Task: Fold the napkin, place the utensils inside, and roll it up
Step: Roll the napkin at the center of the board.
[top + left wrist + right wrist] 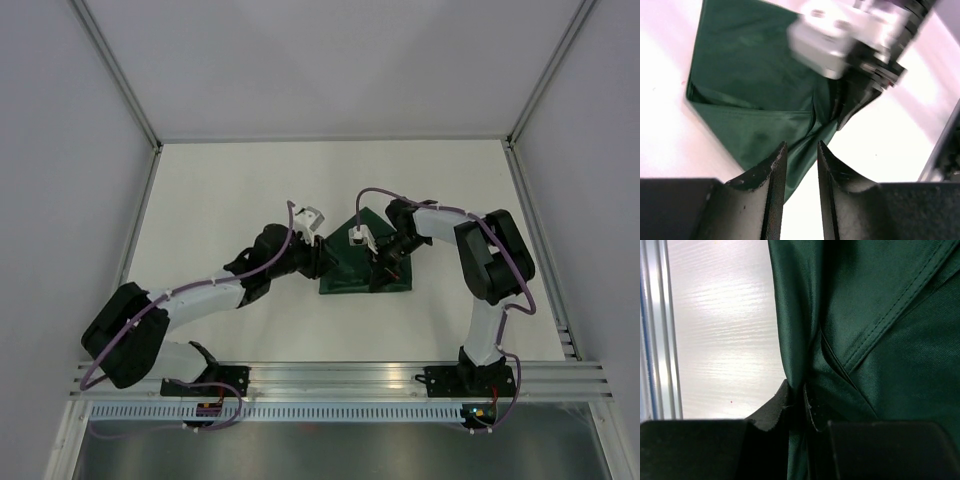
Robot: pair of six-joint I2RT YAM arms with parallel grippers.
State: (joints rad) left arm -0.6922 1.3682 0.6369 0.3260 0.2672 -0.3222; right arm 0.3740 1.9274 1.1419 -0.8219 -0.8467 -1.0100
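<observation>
Right fingers (771,412) pinch a napkin (880,340) fold; left fingers (771,175) stand parted, empty. Risk: a one-sided pull may drag it askew, spoiling the fold.

Soft, even overhead light fills the top view; the white matte tabletop (250,190) is bright, with faint shadows. In the left wrist view it glares out and the background blurs. The right wrist view is dimmer; the dark green fabric napkin (890,365) shows a sharp sheen.

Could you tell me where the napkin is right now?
In the top view the napkin lies centre-frame between the left gripper, at its left edge, and the right gripper, whose jaws pinch a fold.
</observation>
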